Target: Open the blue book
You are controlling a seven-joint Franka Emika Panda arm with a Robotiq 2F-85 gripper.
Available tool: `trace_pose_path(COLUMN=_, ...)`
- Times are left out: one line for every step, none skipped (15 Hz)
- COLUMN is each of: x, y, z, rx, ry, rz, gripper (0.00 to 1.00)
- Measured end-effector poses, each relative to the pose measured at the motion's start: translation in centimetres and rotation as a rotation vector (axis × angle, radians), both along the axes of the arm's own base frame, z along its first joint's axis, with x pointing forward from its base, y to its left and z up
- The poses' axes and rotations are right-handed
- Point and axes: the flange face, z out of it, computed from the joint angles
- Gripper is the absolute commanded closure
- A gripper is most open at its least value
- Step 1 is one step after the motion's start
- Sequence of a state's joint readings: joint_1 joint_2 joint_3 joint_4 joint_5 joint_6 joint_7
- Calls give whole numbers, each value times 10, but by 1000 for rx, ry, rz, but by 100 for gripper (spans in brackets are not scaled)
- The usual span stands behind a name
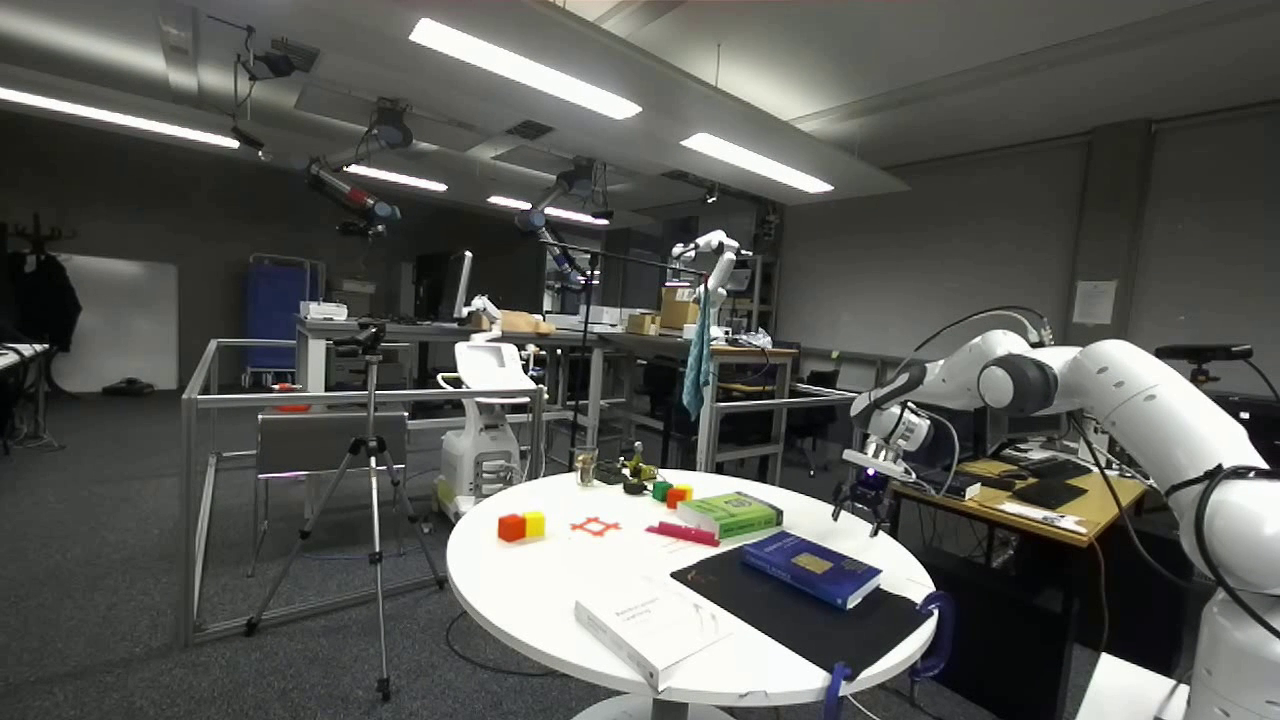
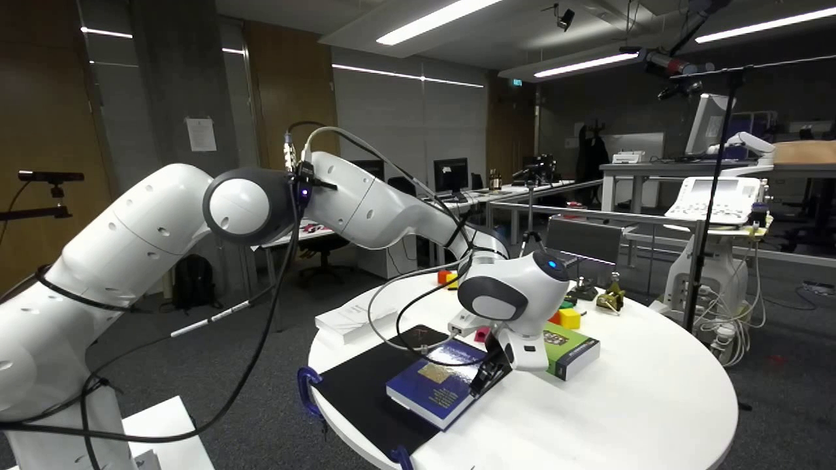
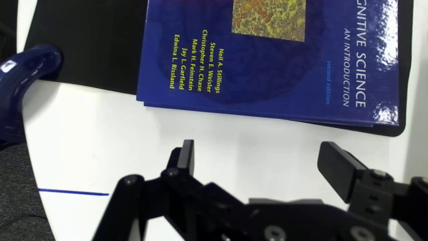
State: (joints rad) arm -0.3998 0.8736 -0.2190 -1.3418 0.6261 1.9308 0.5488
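In the wrist view, nearest, your gripper (image 3: 255, 155) stands with jaws wide apart above the white table (image 3: 83, 134). Just beyond lies the blue book (image 3: 264, 70), closed, cover up, on a black mat (image 3: 90, 43). Farther back, in an exterior view, you see a green book (image 2: 569, 343) lying flat, then a yellow block (image 2: 569, 318) and, beyond it, a brass-coloured object (image 2: 611, 298).
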Motion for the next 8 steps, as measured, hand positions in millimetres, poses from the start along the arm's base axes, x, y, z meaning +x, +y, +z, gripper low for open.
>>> trace_pose_path(x=2, y=-1, z=-2, rx=2, ry=-3, rz=-2, gripper=0)
trace_pose_path(x=4, y=-1, z=-4, rx=6, ry=-8, rz=-3, gripper=0)
trace_pose_path(x=6, y=-1, z=-5, rx=8, ry=-14, rz=-4, gripper=0)
trace_pose_path(x=9, y=-1, z=-6, rx=10, ry=-20, rz=-4, gripper=0)
trace_pose_path(x=11, y=-1, z=-7, rx=11, ry=-24, rz=-4, gripper=0)
trace_pose_path(x=13, y=-1, z=-7, rx=13, ry=-30, rz=-4, gripper=0)
trace_pose_path(x=15, y=-2, z=-7, rx=15, ry=-37, rz=-5, gripper=0)
trace_pose_path(x=17, y=-2, z=-8, rx=18, ry=-42, rz=-6, gripper=0)
